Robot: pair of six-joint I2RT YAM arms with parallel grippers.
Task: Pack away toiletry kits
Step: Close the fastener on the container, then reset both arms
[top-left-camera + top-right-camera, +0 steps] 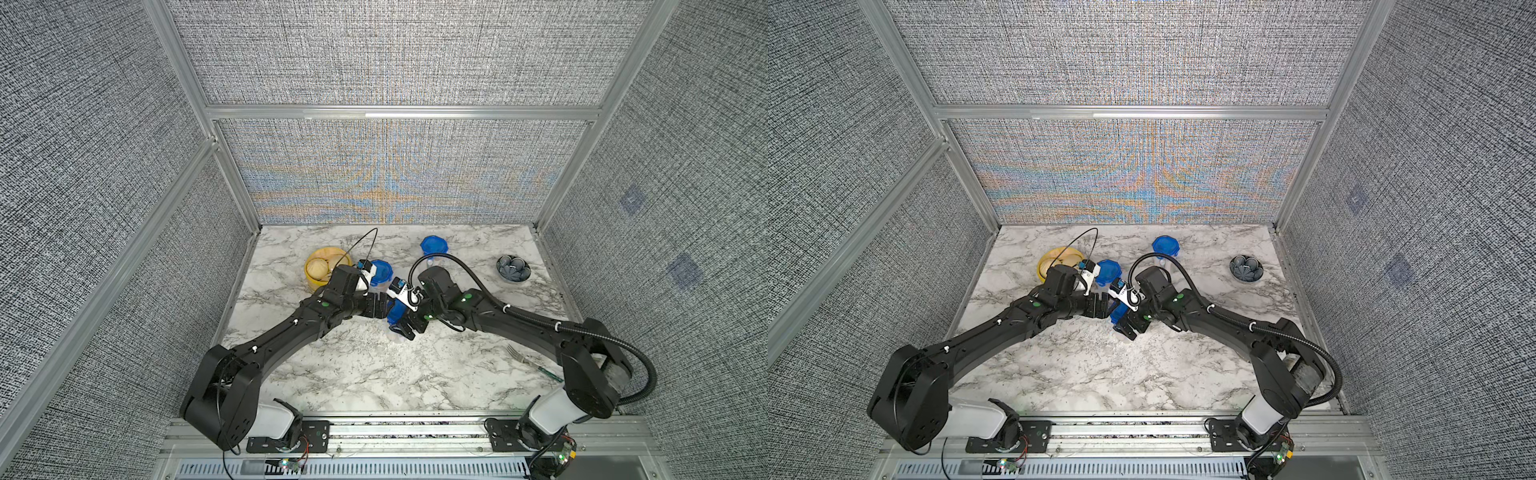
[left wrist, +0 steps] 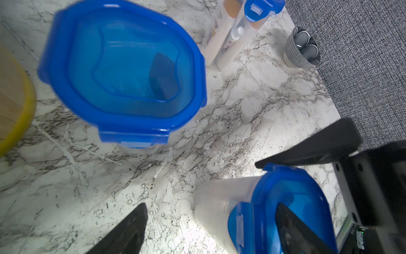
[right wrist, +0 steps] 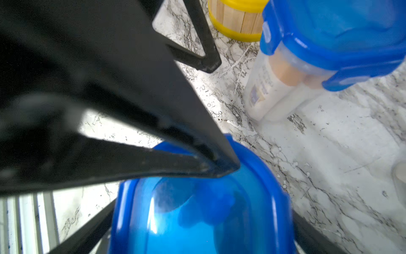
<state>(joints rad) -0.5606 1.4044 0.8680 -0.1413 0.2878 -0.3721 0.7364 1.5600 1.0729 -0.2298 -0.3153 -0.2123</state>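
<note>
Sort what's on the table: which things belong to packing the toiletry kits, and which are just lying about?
Job in hand:
- front tub
- middle tub
- back tub
- bottle inside the back tub

Lying about:
- steamer
- bowl
- fork

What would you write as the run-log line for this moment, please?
focus: near tub | left gripper: open, finger on lid | right gripper: open, astride lid | mid tub, far tub: lidded
</note>
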